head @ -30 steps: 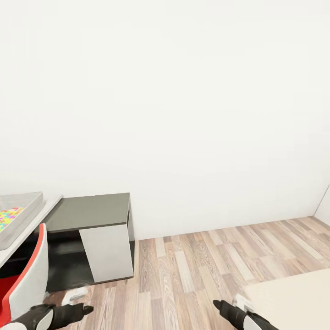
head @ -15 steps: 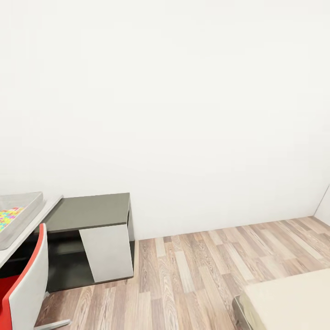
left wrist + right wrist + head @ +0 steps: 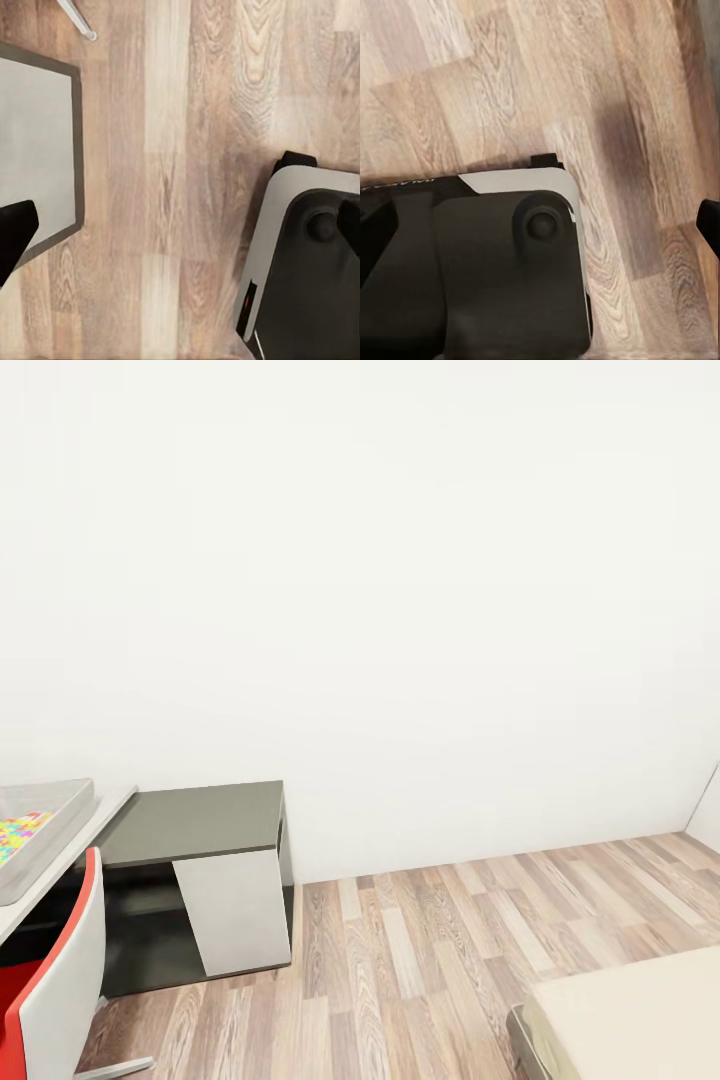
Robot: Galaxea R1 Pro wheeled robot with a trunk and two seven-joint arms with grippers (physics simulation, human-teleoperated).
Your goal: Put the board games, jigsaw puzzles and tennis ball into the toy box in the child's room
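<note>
- From the head camera I see a plain white wall (image 3: 400,580) across most of the view, meeting the wood plank floor (image 3: 430,950) along a straight line low in the picture.
- At about 8 o'clock the desk (image 3: 100,822) shows a narrow strip of its pale grey top, with its corner running toward the wall.
- The grey toy box (image 3: 50,815) sits on that desk at the view's left edge; a jigsaw puzzle (image 3: 18,833) with bright mosaic pieces lies inside it.
- Just beside the desk, toward 7 o'clock, stands a low dark grey cabinet (image 3: 195,820) with a pale slanted front panel, its back against the wall.
- A red and white chair (image 3: 55,980) cuts in at the lower left corner, in front of the desk.
- At 5 o'clock the beige corner of the bed (image 3: 640,1015) comes in; bare floor lies open between it and the cabinet.
- My left wrist camera looks straight down at the floor, with the robot base (image 3: 307,270) on one side and a grey panel edge (image 3: 37,150) on the other; the left fingers (image 3: 13,229) are spread wide, holding nothing.
- My right wrist camera shows floor and the base's rounded corner; the right fingers (image 3: 709,221) are also spread, with nothing between them.
</note>
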